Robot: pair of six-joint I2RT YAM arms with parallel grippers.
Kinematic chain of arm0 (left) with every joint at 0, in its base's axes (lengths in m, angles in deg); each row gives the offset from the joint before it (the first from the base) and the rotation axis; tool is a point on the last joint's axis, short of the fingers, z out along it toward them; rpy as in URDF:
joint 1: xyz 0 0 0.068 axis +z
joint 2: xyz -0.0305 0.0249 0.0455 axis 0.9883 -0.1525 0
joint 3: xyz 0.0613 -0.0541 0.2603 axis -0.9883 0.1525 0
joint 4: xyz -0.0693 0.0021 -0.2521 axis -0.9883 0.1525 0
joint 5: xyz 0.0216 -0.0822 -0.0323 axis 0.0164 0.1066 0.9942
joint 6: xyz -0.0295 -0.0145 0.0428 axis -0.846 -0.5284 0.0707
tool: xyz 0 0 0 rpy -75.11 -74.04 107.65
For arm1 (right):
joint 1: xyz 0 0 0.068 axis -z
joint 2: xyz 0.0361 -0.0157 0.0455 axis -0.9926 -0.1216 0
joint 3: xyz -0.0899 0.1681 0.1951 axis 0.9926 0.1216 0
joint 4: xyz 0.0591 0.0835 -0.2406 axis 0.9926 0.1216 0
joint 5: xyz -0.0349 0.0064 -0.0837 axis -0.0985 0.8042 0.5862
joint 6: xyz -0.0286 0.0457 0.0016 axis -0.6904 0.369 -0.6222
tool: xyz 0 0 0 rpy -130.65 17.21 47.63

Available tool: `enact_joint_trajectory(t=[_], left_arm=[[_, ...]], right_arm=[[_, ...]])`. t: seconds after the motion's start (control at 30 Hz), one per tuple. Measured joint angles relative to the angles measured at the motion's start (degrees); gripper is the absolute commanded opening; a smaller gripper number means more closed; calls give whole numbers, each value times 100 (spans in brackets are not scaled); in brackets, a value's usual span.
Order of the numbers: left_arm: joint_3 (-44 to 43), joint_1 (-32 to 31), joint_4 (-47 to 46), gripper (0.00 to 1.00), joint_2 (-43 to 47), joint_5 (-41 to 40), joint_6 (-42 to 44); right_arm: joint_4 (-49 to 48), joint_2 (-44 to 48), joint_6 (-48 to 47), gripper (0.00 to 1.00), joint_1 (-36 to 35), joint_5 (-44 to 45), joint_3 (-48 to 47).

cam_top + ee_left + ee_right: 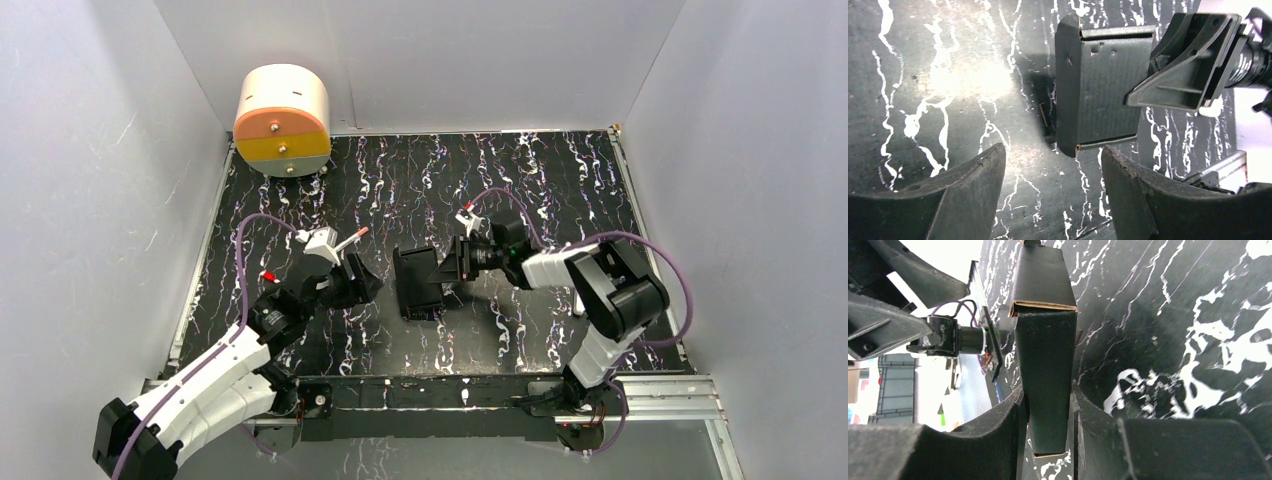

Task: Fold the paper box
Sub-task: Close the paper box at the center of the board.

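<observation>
Right gripper (452, 262) clamped on paper box (418, 283), near table centre. Left gripper (362, 280) just left of box, fingers spread wide, holding nothing, clear of card. Table (560, 170): black marbled top, white veins. Pale grey walls (90, 200) left, far, right. Cream-and-orange drum (283, 120) in far left corner.

1. The paper box (1045, 360) is showing matte black, with pale brown raw card along its cut edges.
2. The surface (400, 180) is showing black streaked with white veins, tinged purple in places.
3. The round drum (283, 118) at the surface's far left corner is showing a cream body and a face split orange over yellow.
4. The left arm (215, 385) and right arm (560, 265) are wearing white and black shells and trailing purple cables (243, 250).
5. The left gripper (1053, 152) and right gripper (1048, 392) are showing black.
</observation>
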Motion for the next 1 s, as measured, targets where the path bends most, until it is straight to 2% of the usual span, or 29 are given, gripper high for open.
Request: enact_joint_trajectory(t=[0.1,0.3,0.43,0.53,0.67,0.83,1.0], left_arm=[[0,4,236,68,17,-197,-42],[0,4,236,68,-197,-238,-142],[11,7,192,68,-402,-247,-146],[13,7,160,68,-407,-297,-144],[13,11,85,68,-433,-339,-138],[9,26,66,69,-658,-422,-118],[-76,107,-61,69,-975,-452,-98]], right_arm=[[811,-457,-544,0,76,-323,-656],[2736,-1220,-1720,33,138,-723,-1915],[3845,-1438,-2350,56,133,-621,-2612],[4450,-1456,-2811,67,146,0,-2914],[4966,-1353,-3080,75,144,704,-3058],[5381,-590,-3206,89,-57,1856,-3016],[5348,439,-3056,89,-761,2931,-2708]])
